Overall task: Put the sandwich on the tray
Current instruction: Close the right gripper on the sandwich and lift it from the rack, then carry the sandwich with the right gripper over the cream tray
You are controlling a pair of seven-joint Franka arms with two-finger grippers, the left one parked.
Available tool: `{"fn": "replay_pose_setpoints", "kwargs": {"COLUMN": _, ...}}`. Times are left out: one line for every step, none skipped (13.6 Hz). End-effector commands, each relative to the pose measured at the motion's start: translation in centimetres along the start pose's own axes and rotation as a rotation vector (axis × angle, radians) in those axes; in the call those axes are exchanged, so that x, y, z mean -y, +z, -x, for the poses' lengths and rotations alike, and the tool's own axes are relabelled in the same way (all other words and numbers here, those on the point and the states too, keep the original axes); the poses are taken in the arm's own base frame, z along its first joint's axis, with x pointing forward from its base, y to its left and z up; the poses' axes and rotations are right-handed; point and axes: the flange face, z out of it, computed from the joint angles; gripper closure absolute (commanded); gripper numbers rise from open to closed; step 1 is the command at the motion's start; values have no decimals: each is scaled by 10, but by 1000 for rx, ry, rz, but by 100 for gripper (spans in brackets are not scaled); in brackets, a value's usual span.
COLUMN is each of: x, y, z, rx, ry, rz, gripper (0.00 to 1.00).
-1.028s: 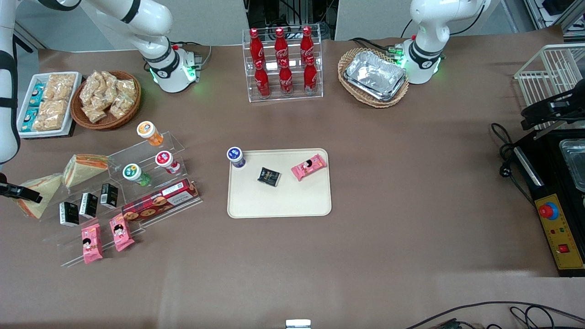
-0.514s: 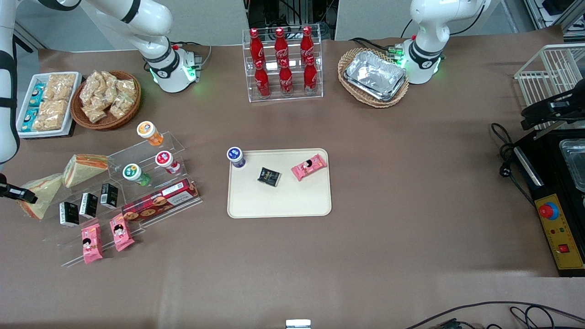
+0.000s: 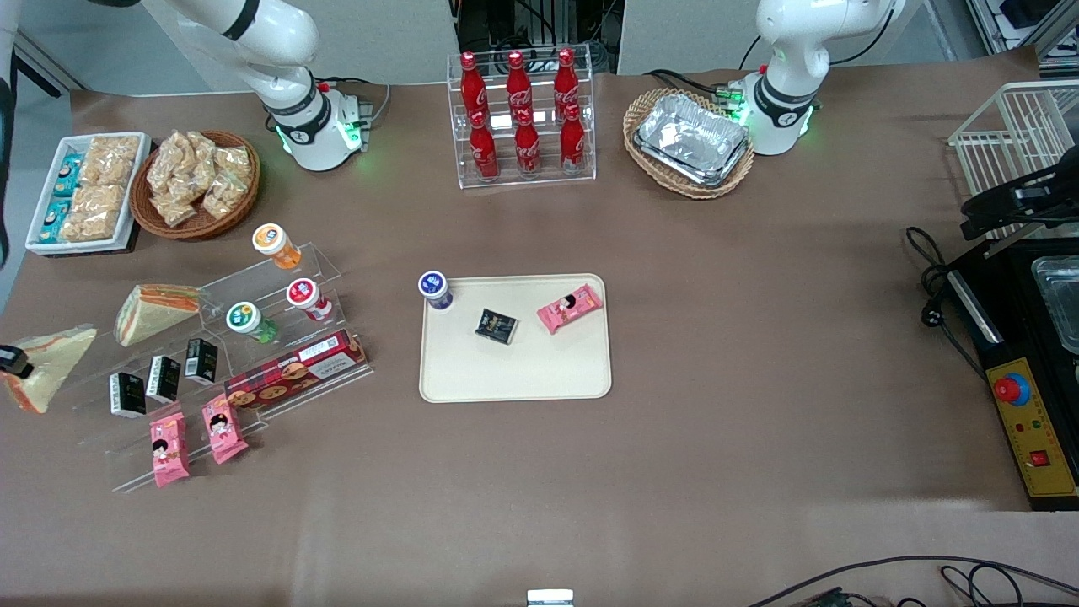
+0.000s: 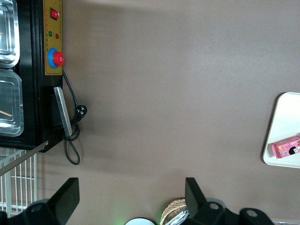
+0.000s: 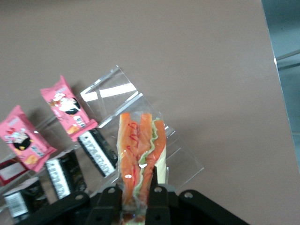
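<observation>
Lifted off the acrylic rack (image 3: 253, 337) since a second ago: sandwich (image 3: 38, 364), pinched in my gripper (image 5: 139, 187). Tray (image 3: 514, 371) lies well apart, toward the parked arm's end.

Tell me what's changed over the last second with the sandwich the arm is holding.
The gripper, shut on the sandwich, has carried it up off the clear stand and toward the working arm's end of the table. The second sandwich, the tray and its three items have not moved.
</observation>
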Motion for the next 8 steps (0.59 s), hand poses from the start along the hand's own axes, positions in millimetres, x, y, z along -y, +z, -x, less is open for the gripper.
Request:
{"fn": "replay_pose_setpoints", "kwargs": {"x": 23, "y": -51, "z": 6, "rx": -3, "ry": 75, "rz": -122, "gripper": 100}}
{"fn": "replay_pose_setpoints", "kwargs": {"x": 42, "y": -63, "z": 4, "rx": 14, "ry": 135, "rz": -132, "gripper": 100}}
{"fn": "replay_pose_setpoints", "kwargs": {"x": 61, "y": -71, "z": 6, "rx": 52, "ry": 199, "rz": -142, "gripper": 100}}
{"fn": "replay_pose_setpoints", "kwargs": {"x": 84, "y": -80, "z": 10, "rx": 87, "ry": 254, "rz": -152, "gripper": 100}}
{"fn": "replay_pose_setpoints", "kwargs": {"x": 110, "y": -88, "z": 12, "rx": 106, "ry": 312, "rz": -155, "gripper": 100}}
{"fn": "replay_pose_setpoints", "kwargs": {"x": 139, "y": -93, "z": 15, "rx": 138, "ry": 369, "rz": -152, "gripper": 100}}
{"fn": "replay_pose_setpoints", "kwargs": {"x": 167, "y": -97, "z": 19, "rx": 168, "ry": 428, "rz": -147, "gripper": 100}}
{"fn": "replay_pose_setpoints", "kwargs": {"x": 191, "y": -99, "z": 22, "rx": 188, "ry": 497, "rz": -145, "gripper": 100}}
